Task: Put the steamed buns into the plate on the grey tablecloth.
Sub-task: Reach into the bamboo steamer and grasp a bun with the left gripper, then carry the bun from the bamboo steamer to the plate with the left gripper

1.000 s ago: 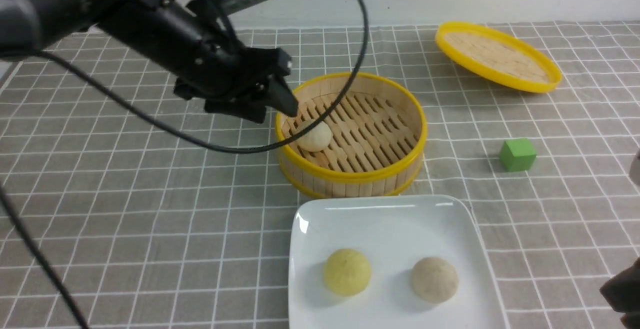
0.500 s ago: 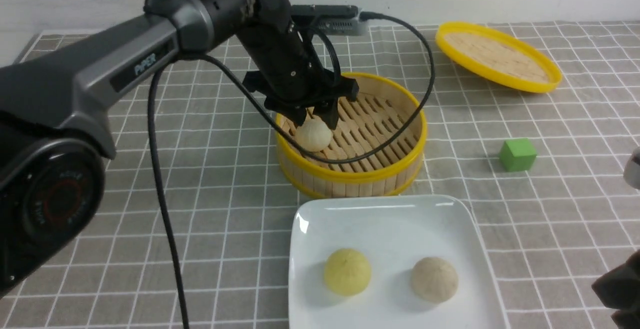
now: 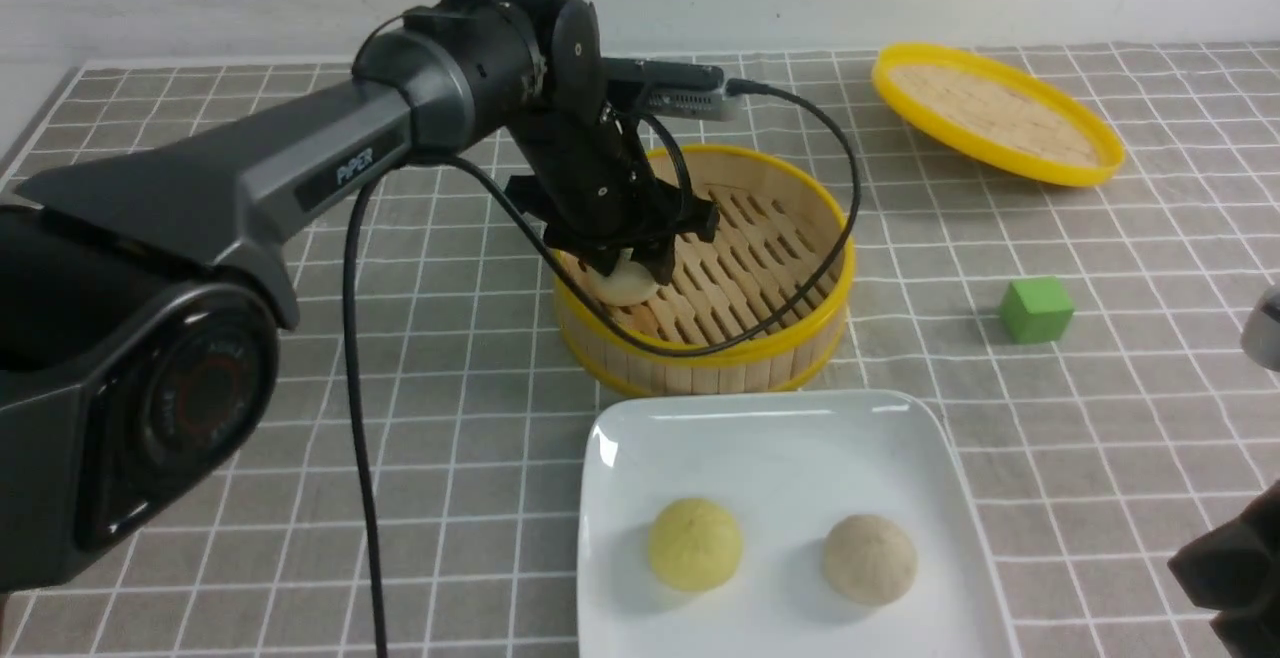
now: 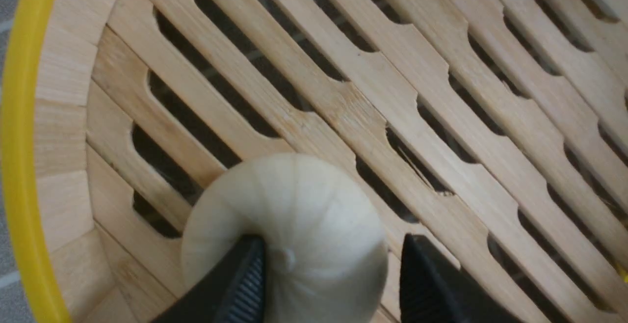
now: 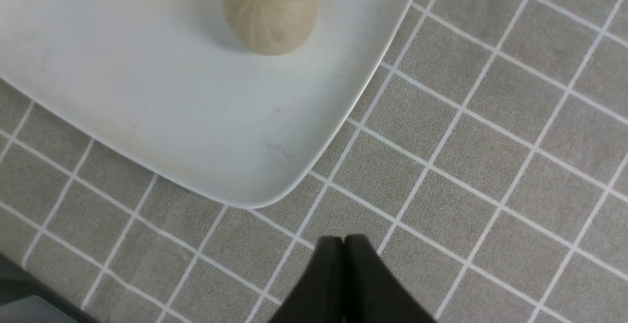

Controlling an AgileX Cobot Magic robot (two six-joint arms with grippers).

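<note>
Front view: the left hand [image 3: 630, 263] reaches down into the steamer basket [image 3: 830, 323] to straddle the pale bun [image 3: 625, 286]; the white plate [image 3: 790, 428] stands close by, presumably for a short transfer, one beige bun [image 3: 869, 559] already inside

Left wrist view: fingers apart around the bun, grip unconfirmed

Right wrist view: right hand [image 5: 343, 239] together, beside the plate, probably parked clear

"PiPER" on left arm [image 3: 362, 160], "AGILE" on its joint [image 3: 205, 390]

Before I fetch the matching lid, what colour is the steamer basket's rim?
Yellow; the basket rim shows best in the front view.
</note>
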